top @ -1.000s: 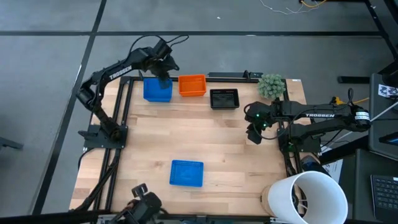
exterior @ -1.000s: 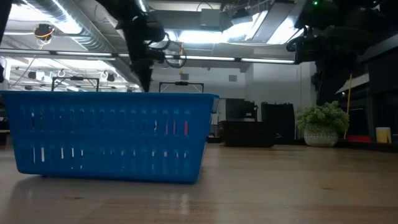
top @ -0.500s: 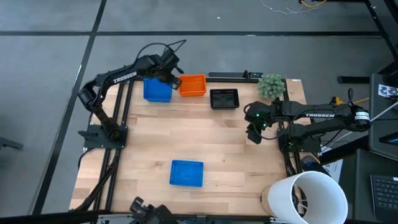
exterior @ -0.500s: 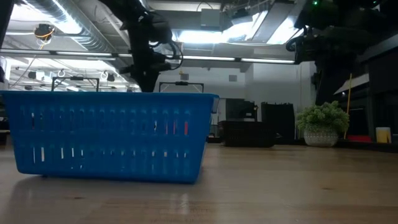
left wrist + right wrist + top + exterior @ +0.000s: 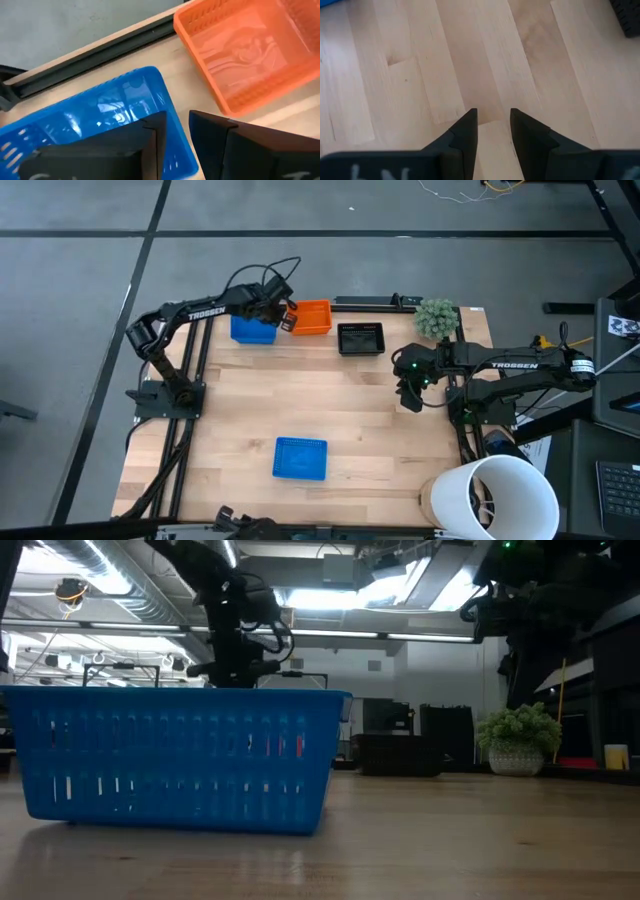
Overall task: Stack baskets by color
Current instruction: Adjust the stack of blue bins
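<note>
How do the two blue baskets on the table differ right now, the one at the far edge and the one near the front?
The far blue basket sits in a row beside the orange basket, while the near blue basket sits alone on open wood. The left gripper hangs between the far one and the orange basket; no gripper is near the front one. Each one looks single, and they are about the same height. Both share colour and perforated sides.

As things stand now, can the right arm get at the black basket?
Probably yes: the right gripper hangs open over bare table, and nothing lies between it and the black basket.
</note>
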You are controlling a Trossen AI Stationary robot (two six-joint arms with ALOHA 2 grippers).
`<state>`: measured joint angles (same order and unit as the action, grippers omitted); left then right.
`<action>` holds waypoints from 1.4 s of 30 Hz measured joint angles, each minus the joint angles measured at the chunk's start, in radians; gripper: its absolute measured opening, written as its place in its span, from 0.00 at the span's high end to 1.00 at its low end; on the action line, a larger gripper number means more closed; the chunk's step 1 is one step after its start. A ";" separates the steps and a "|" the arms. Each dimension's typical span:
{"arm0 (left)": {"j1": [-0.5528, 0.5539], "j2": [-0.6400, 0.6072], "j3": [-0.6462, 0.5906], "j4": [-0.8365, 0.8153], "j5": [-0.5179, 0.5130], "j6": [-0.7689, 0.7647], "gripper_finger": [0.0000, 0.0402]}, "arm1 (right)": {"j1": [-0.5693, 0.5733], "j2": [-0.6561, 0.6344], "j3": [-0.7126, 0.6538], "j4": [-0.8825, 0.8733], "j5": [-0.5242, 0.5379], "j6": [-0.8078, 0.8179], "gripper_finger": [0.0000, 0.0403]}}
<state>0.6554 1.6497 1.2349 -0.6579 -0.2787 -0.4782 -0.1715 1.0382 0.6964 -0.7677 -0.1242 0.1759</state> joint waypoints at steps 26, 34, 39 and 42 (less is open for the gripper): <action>0.005 0.000 -0.104 0.148 -0.043 0.001 0.99 | 0.000 0.000 0.000 0.000 0.001 -0.033 0.71; -0.022 0.000 0.053 -0.014 -0.050 0.017 1.00 | 0.000 0.000 0.000 0.000 0.002 -0.050 0.71; -0.021 -0.002 0.147 -0.180 -0.045 0.009 1.00 | 0.000 0.000 0.000 0.000 0.002 -0.050 0.71; -0.015 -0.002 0.158 -0.235 -0.042 -0.007 1.00 | 0.000 0.000 0.000 0.000 0.002 -0.050 0.71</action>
<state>0.6400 1.6482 1.3930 -0.8929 -0.3202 -0.4850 -0.1715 1.0382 0.6964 -0.7673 -0.1226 0.1257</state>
